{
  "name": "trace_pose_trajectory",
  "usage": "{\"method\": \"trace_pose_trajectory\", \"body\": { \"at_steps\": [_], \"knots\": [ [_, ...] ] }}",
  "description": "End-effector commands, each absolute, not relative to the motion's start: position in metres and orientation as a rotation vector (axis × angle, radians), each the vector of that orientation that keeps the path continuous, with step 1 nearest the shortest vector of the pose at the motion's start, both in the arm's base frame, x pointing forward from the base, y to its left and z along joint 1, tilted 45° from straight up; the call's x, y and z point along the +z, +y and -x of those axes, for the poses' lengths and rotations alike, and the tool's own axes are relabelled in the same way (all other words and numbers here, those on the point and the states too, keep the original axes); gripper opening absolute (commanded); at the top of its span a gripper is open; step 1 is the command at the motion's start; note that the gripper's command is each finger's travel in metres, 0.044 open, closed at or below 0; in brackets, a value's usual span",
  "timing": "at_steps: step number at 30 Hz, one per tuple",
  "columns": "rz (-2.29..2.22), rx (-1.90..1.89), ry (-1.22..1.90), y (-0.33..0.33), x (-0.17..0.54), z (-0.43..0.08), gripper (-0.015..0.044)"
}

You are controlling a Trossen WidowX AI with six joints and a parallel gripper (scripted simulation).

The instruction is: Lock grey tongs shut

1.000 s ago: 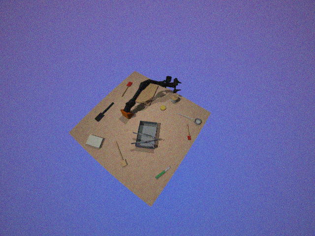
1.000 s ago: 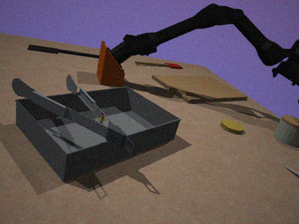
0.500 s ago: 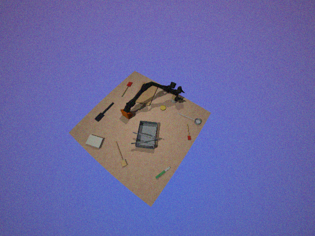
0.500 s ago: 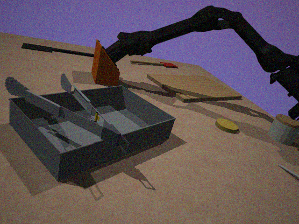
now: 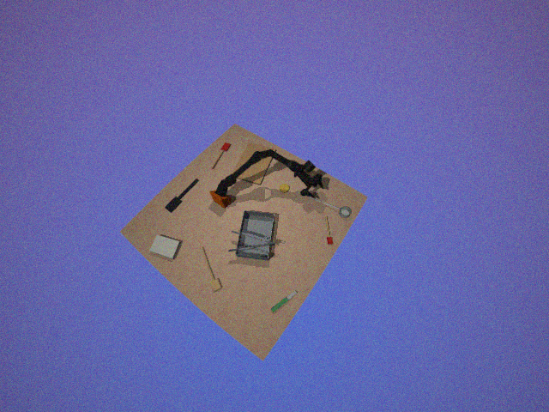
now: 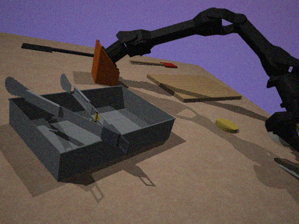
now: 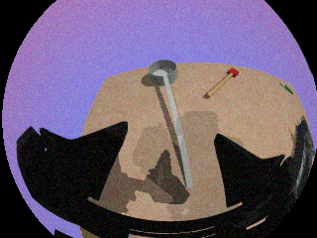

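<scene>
The grey tongs (image 5: 248,247) (image 6: 43,100) lie open across the roasting tin (image 5: 244,221) (image 6: 149,137). Their rounded tips stick out past one long side, and the hinge end reaches over the opposite rim. A small yellow part shows between the arms in the exterior view. The wooden board (image 5: 259,172) (image 6: 193,83) lies flat behind the tin, with the arm's shadow on it. My gripper (image 5: 316,188) (image 7: 173,132) is open and empty, far from the tongs, over the table beyond the yellow disc. In the exterior view the arm's wrist blocks part of the gripper.
A yellow disc (image 5: 284,188) (image 6: 226,125) lies between board and gripper. A long-handled strainer (image 5: 345,211) (image 7: 184,154) and a red-headed tool (image 5: 329,240) (image 7: 233,72) lie near the gripper. A grey pot (image 6: 277,138) is mostly hidden. A white box (image 5: 165,246) and a green-handled tool (image 5: 280,304) lie farther off.
</scene>
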State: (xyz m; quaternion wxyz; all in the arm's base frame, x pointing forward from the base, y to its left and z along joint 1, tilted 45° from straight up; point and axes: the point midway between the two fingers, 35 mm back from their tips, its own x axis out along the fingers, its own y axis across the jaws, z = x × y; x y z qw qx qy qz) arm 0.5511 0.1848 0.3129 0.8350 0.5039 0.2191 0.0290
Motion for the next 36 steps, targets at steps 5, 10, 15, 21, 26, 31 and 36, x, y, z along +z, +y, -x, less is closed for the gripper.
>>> {"method": "trace_pose_trajectory", "body": {
  "at_steps": [5, 10, 15, 21, 26, 31, 36],
  "knots": [
    [-1.193, -0.226, 0.684, 0.097, 0.219, -0.575, 0.044],
    [-1.315, -0.429, 0.821, 0.038, 0.163, -0.572, 0.044],
    [-1.468, -0.652, 0.949, -0.02, 0.112, -0.555, 0.044],
    [-1.696, -0.949, 1.086, -0.086, 0.057, -0.518, 0.044],
    [-1.938, -1.235, 1.183, -0.136, 0.02, -0.474, 0.044],
    [-2.238, -1.562, 1.259, -0.179, -0.009, -0.421, 0.044],
    [-2.5, -1.829, 1.295, -0.207, -0.022, -0.38, 0.044]
  ]
}}
